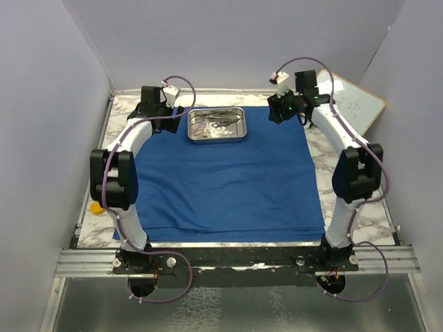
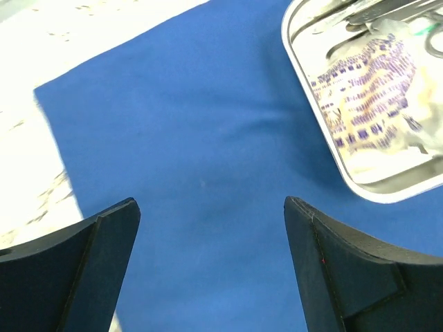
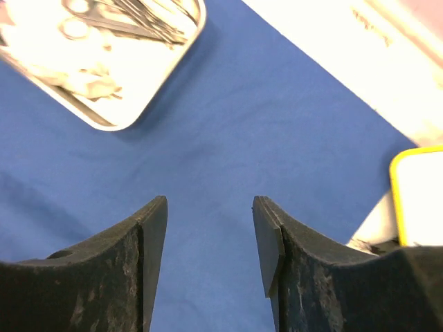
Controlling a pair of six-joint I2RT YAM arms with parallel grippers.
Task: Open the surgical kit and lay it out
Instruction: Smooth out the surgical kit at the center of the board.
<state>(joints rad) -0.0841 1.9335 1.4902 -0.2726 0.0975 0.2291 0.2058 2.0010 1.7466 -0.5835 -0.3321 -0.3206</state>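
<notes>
Spreading across the bench [image 1: 322, 163], the blue cloth wrap [image 1: 228, 183] is topped by the steel tray [image 1: 217, 139] at its far edge. The jaws of the left arm [image 1: 114, 176] and right arm [image 1: 356, 173] are held apart, empty.

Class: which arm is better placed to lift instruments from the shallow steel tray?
Probably left: the open left gripper hangs close beside the shallow steel tray; the open right gripper looks slightly farther.

Your right gripper [image 3: 209, 207] hangs, jaws parted, over the blue cloth [image 3: 277, 124] — the steel tray [image 3: 149, 76] of instruments [image 3: 138, 15] sits upper left.
</notes>
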